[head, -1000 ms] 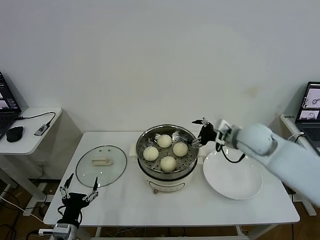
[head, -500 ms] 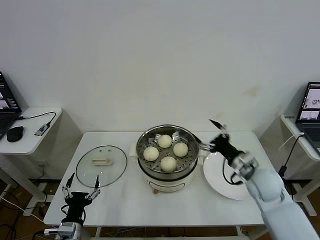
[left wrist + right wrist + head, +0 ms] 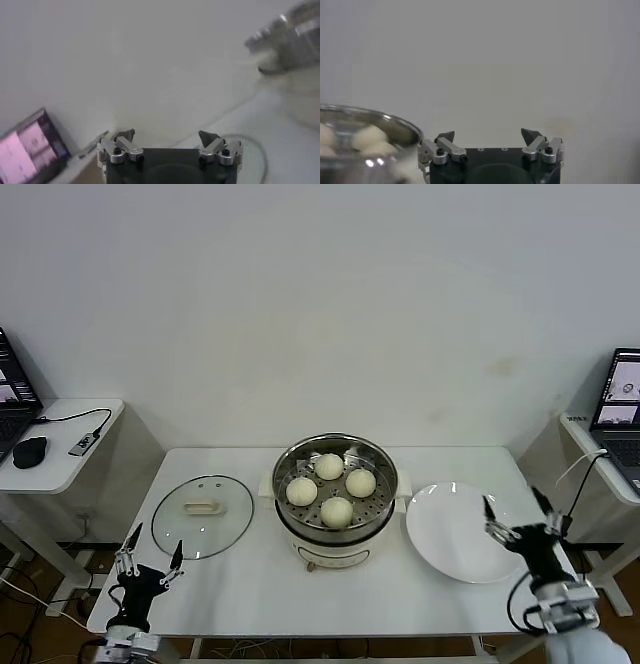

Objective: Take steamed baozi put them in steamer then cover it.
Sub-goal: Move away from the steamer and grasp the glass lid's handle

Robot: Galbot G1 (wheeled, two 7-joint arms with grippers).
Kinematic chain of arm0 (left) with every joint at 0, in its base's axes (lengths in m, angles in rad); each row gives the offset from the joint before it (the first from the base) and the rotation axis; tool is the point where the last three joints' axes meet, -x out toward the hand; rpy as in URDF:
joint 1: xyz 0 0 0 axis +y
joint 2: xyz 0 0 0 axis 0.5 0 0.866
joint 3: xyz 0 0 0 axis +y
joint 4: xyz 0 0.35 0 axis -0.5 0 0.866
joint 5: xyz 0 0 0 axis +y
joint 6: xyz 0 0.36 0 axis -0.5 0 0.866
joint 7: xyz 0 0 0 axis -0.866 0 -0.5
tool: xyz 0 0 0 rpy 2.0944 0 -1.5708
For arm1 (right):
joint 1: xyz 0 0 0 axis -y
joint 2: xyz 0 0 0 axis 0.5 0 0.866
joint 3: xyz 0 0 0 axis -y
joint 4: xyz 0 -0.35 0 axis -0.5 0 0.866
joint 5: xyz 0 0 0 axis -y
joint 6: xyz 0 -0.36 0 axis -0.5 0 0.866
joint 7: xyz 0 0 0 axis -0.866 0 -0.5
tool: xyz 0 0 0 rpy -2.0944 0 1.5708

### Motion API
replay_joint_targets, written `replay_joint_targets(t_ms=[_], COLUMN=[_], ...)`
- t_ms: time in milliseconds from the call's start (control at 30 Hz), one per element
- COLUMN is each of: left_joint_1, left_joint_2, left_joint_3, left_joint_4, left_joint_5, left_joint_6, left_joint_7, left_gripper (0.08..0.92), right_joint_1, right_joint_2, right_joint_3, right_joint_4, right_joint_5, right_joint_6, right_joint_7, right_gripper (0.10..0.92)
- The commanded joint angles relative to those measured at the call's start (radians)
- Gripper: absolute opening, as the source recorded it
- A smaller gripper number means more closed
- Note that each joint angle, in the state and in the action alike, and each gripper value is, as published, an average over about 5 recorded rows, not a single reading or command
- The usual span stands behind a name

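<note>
Both grippers — left (image 3: pixel 148 554), right (image 3: pixel 520 512) — gape empty, arms cut off below; 4 baozi (image 3: pixel 337 511) uncovered.

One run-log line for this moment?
baozi: four in steamer | lid: on table, off | left end effector: open, empty | right end effector: open, empty, by plate

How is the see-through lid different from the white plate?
The cover is clear glass with a metal rim and a cream handle in its middle; the plate is plain white with no handle. The cover lies to the left of the steamer, the plate to its right. Both are round, lie flat on the table and hold nothing.
</note>
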Motion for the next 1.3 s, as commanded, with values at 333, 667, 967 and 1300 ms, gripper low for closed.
replay_joint_targets(t_ms=[333, 667, 967, 1300], left_joint_1=[-0.405, -0.583, -0.649, -0.676], left_joint_2=[0.099, 0.087, 0.087, 0.085], left_joint_3=[0.18, 0.28, 0.292, 0.305], left_joint_4=[0.439, 0.625, 0.669, 0.696], left_joint_5=[0.574, 0.582, 0.594, 0.594], left_joint_6=[-0.081, -0.08, -0.074, -0.069], left_joint_7=[-0.041, -0.042, -0.038, -0.022], left_gripper=[0.823, 0.823, 0.823, 0.823], right_joint_1=[-0.132, -0.145, -0.151, -0.146], right_joint_2=[0.166, 0.188, 0.19, 0.188], right_joint_3=[0.161, 0.182, 0.189, 0.183], right_joint_4=[-0.014, -0.02, -0.033, -0.049], right_joint_5=[-0.069, -0.089, -0.098, -0.106], right_joint_6=[0.04, 0.055, 0.07, 0.075], right_joint_7=[0.085, 0.08, 0.076, 0.071], right_gripper=[0.823, 0.823, 0.823, 0.823])
